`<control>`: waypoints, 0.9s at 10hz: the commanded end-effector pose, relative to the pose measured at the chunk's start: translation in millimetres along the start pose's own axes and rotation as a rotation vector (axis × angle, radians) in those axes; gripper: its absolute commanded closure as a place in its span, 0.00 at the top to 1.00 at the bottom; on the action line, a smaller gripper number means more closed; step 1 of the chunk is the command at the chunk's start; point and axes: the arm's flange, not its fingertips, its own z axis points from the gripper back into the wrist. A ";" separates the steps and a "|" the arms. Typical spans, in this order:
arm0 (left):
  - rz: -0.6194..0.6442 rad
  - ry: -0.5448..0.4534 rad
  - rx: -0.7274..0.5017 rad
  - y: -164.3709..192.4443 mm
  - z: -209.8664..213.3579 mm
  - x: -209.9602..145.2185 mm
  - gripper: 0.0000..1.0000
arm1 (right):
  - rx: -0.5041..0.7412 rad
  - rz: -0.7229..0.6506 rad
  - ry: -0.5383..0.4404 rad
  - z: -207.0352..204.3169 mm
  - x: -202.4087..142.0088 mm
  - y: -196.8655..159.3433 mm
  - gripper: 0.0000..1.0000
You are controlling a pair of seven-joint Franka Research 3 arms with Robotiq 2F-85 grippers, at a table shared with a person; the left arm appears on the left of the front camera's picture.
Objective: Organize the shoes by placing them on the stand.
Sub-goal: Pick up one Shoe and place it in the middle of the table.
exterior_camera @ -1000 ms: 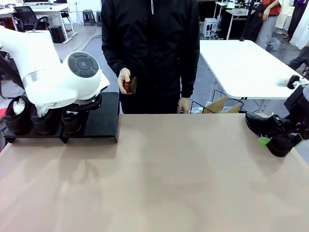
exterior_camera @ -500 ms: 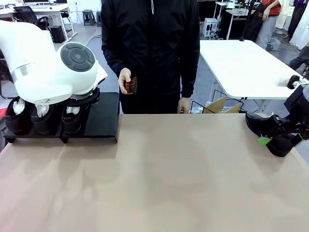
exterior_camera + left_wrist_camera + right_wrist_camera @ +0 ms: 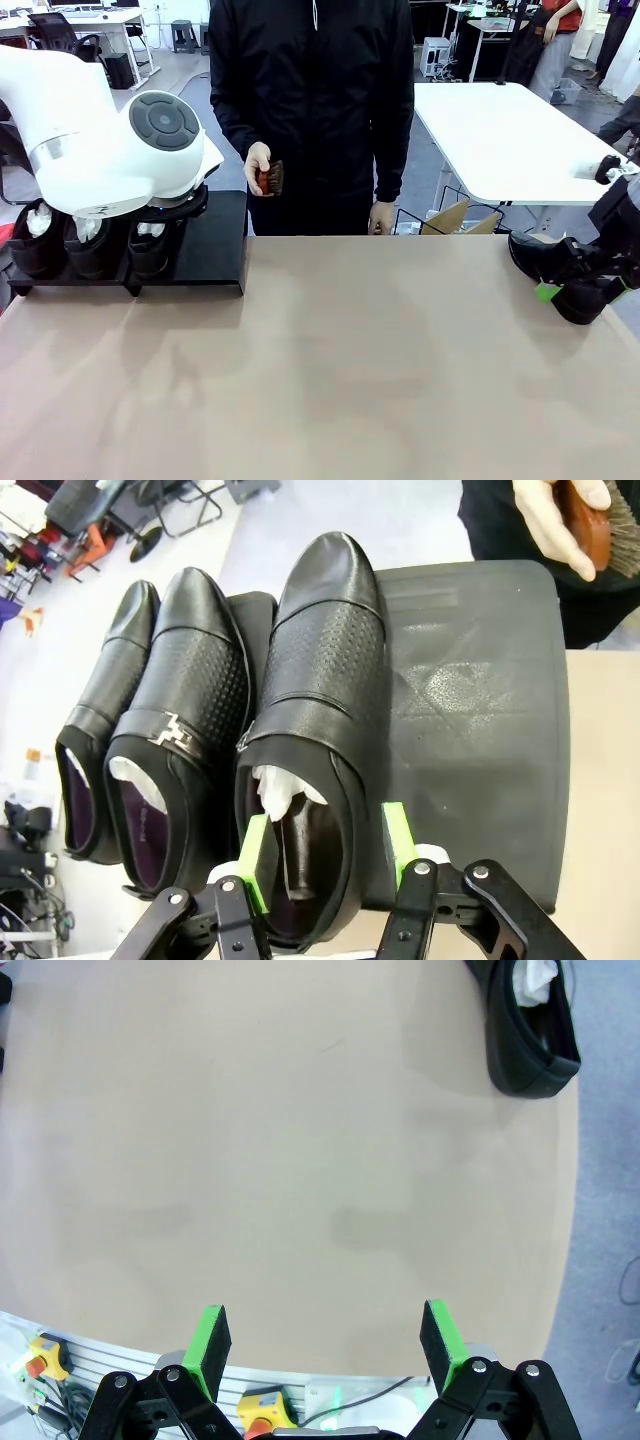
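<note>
Tan table (image 3: 350, 350), third shoe (image 3: 320, 680) set on stand (image 3: 470, 710)
Left gripper (image 3: 326, 842) releases its heel, right gripper (image 3: 325, 1340) hangs wide apart. Next, probably: grab last shoe (image 3: 530, 1050).

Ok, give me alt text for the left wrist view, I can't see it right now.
The left gripper straddles the heel of the rightmost shoe, which sits on the black stand beside two more shoes; it is letting go. A person's hand holds a brown brush at top right.
</note>
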 end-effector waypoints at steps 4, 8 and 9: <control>0.028 -0.030 -0.078 -30.7 92.4 3.5 0.57 | 0.012 -0.008 0.001 0.0 1.5 0.3 1.00; -0.101 0.334 -0.353 -47.4 165.5 -34.9 0.57 | 0.012 -0.008 0.001 0.0 1.5 0.3 1.00; -0.052 0.359 -0.399 -49.0 161.8 -39.5 0.57 | 0.012 -0.008 0.001 0.0 1.5 0.3 1.00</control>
